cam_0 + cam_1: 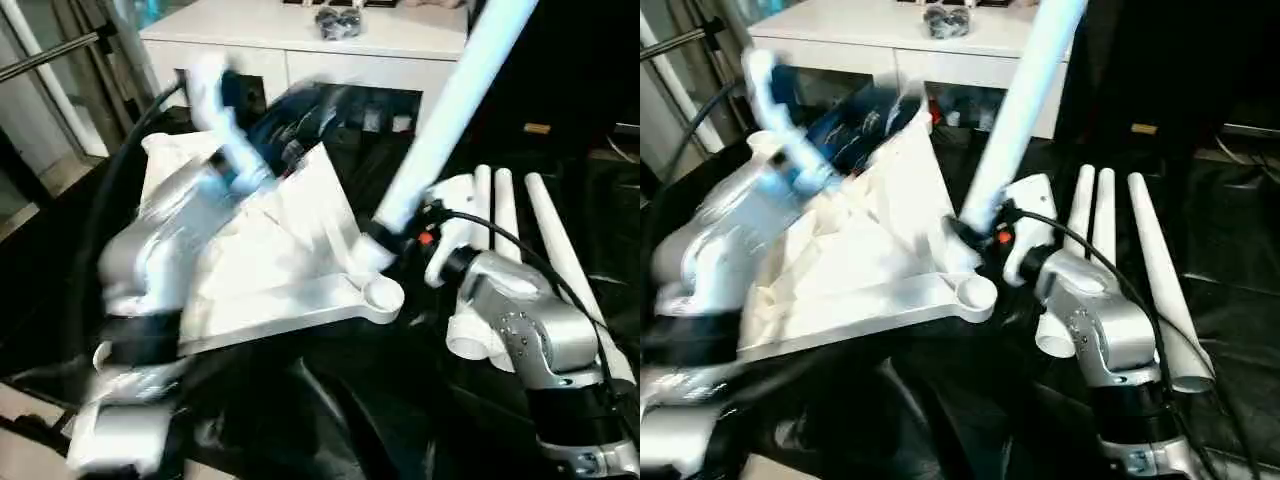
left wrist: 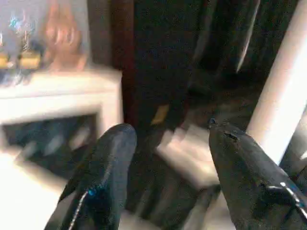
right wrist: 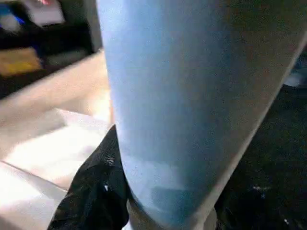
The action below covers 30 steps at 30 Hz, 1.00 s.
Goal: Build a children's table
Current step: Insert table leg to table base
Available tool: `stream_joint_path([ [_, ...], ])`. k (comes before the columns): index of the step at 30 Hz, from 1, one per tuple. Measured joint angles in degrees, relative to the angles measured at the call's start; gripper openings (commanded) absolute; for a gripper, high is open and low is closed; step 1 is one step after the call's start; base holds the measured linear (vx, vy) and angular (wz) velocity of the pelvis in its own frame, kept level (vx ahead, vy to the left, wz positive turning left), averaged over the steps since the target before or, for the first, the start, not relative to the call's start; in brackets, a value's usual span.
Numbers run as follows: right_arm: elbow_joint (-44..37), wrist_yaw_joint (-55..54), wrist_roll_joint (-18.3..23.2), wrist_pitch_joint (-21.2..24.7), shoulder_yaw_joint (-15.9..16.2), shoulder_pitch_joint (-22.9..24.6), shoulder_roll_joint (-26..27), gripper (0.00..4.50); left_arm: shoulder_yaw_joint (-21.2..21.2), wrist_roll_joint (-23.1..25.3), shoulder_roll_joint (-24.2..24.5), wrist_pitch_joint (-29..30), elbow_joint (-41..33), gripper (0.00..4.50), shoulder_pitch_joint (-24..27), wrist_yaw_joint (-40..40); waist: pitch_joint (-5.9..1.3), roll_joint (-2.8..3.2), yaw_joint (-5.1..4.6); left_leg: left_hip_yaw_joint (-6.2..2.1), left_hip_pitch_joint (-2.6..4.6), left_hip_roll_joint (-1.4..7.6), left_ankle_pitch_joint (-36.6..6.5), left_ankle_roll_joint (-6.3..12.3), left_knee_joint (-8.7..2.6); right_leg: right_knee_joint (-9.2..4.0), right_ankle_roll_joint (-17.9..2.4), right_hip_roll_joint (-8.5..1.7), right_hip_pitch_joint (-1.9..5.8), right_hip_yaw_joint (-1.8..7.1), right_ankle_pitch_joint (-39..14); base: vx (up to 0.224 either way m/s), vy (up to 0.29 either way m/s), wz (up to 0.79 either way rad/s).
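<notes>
Three legs (image 1: 520, 225) lie on black cloth (image 1: 1230, 250) before a white cabinet (image 1: 300, 35).

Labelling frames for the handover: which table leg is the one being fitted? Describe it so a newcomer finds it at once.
Start at the white tabletop tilted on the black cloth. At its corner beside the round socket, one white leg rises slanting toward the cabinet, held low down by the right gripper. The three other legs lie flat, side by side, to the right.

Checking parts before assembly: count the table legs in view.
4: one leg held upright by the right gripper; three legs lying side by side on the black cloth.
</notes>
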Motion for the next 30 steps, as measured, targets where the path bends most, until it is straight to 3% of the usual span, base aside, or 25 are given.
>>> stream_joint_path([
  [4, 1.5, 0.6, -0.1, 2.4, 1.9, -0.2, -0.3, 1.91, -11.6, 9.9, 6.4, -5.6, 1.3, 2.87, 7.5, -5.4, 0.16, -0.71, 0.02, 0.02, -0.02, 0.01, 0.0, -0.03, -0.07, 0.00, 0.0, 0.00, -0.20, 0.05, 0.0, 0.000, 0.000, 0.00],
  [8, 3.4, 1.5, -0.3, 2.3, 2.0, -0.2, -0.3, 1.91, -16.9, 11.4, 7.2, -6.9, 1.4, 2.87, 9.9, -9.5, 0.21, -1.34, 0.34, 0.16, -0.05, 0.01, 0.0, -0.03, -0.07, 0.00, -0.2, -0.03, -0.16, 0.13, 0.1, 0.000, 0.000, 0.00],
  [12, 4.3, 1.5, -0.4, 2.2, 2.1, -0.2, 0.0, 1.91, -19.8, 12.8, 7.0, -7.4, 3.2, 2.87, 9.5, -11.9, 0.10, -1.56, 0.06, 0.18, 0.07, 0.00, 0.0, -0.04, -0.06, 0.03, -0.3, -0.03, -0.08, 0.20, 0.2, 0.000, 0.000, 0.00],
  [15, 4.3, 1.5, -0.1, 2.1, 1.8, 0.2, 0.6, 1.91, -21.6, 16.1, 6.5, -8.7, 8.4, 2.87, 8.8, -11.8, 0.10, -1.56, -0.08, 0.16, 0.08, 0.01, 0.1, -0.10, -0.10, 0.07, 0.0, -0.01, -0.11, 0.19, 0.0, 0.000, 0.000, 0.00],
  [21, 3.6, 1.5, 0.0, 2.3, 1.7, 0.5, 0.8, 1.91, -21.8, 16.0, 6.3, -8.9, 11.2, 2.87, 7.3, -13.8, 0.08, -1.50, 0.01, 0.12, 0.10, 0.01, 0.1, -0.21, -0.11, 0.09, -0.2, 0.00, -0.09, 0.17, 0.1, 0.000, 0.000, 0.00],
  [30, 2.1, 2.7, 0.4, 4.1, 2.0, 0.8, 0.4, 1.91, -21.8, 16.0, 6.1, -8.1, 15.5, 2.03, 6.1, -17.6, 0.07, -1.47, 0.00, 0.10, 0.11, 0.01, 0.1, -0.21, -0.12, 0.09, -0.3, 0.00, -0.09, 0.17, 0.2, 0.000, 0.000, 0.00],
])
